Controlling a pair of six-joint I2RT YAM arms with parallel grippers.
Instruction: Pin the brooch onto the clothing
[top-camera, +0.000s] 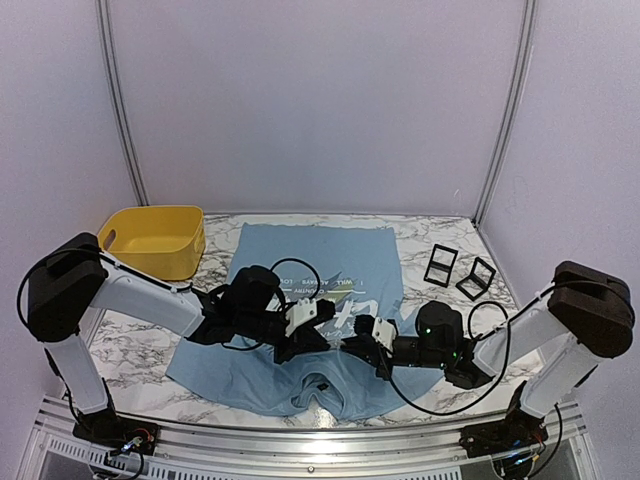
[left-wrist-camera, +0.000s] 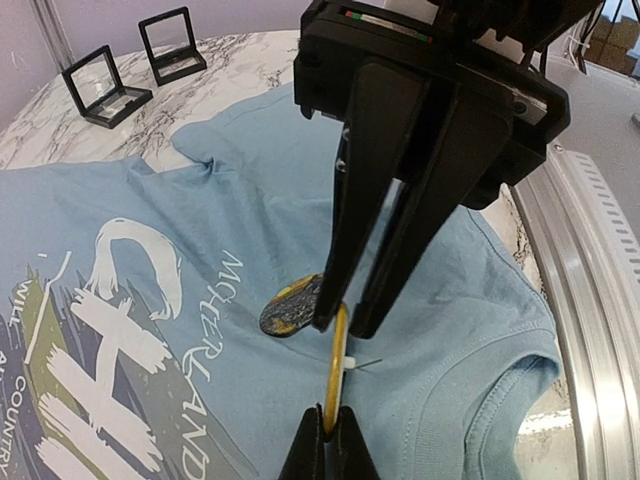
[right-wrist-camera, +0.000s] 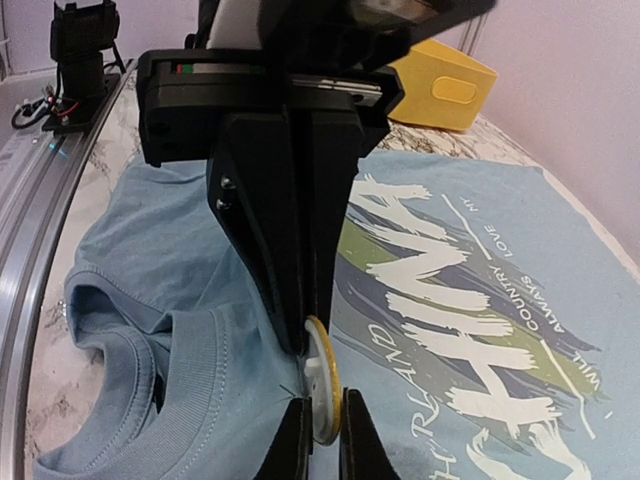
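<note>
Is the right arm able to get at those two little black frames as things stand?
Probably not right now. The black frames lie on its side with nothing in the way, but the right gripper is shut on the brooch, sharing it with the left gripper.

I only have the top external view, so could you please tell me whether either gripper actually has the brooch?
Observer: Yes. The left gripper is shut on the yellow rim of the brooch.
Operator: And the right one, please?
Observer: The right gripper is shut on the same rim from the opposite end.
Operator: Is the pin exposed?
Observer: A thin pin juts sideways from the brooch, just over the T-shirt near its collar; I cannot tell whether it has pierced the fabric.
</note>
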